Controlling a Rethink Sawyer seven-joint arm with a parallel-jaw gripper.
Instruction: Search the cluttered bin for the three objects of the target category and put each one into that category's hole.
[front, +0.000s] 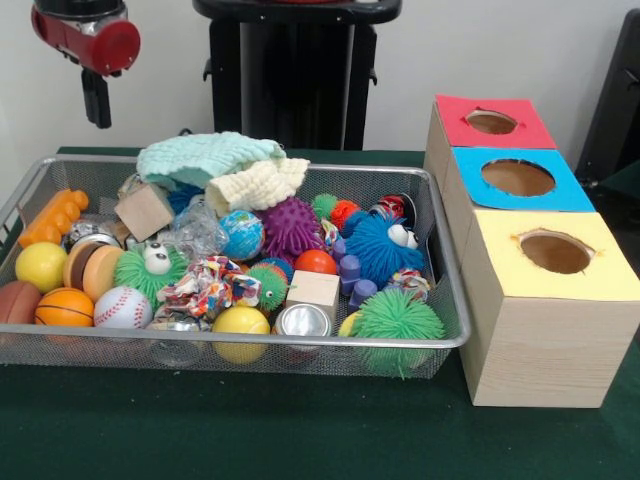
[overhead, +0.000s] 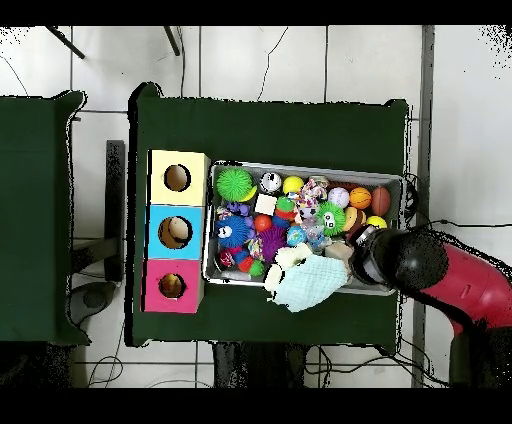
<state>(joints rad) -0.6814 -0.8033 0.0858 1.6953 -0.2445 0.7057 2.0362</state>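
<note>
Hovering high above the left end of the wire bin (front: 455, 335), the gripper (front: 97, 104) is hanging as a dark stub under the red arm (front: 100, 42), gripping nothing that shows; whether its fingers are parted or closed cannot be told from either view. By the look of things the search step is just opening: nothing is lifted, and the target category is not marked in the scene, so the three wanted objects are presumably lying somewhere in the heap.

Going left to right, smooth hard-looking balls are sitting at the left end: a yellow ball (front: 41, 266), a small basketball (front: 64, 307) and a stitched baseball (front: 122, 308). Two soft, quilted cloths, a mint cloth (front: 208, 156) and a cream cloth (front: 258, 184), are draping over the back of the pile, likely hiding things beneath. Towards the middle a spiky purple ball (front: 291, 228) and a plain wooden cube (front: 314, 291) are resting; a shaggy blue toy with eyes (front: 383, 246) and a rubbery green tassel ball (front: 397, 318) are crowding the right end.

Right of the bin, three wood-grained boxes are offering round holes: a red-topped box (front: 492, 123), a blue-topped box (front: 519, 179) and a yellow-topped box (front: 554, 255).

The next move is probably calling for a descent and a careful pick among close-packed neighbours.
</note>
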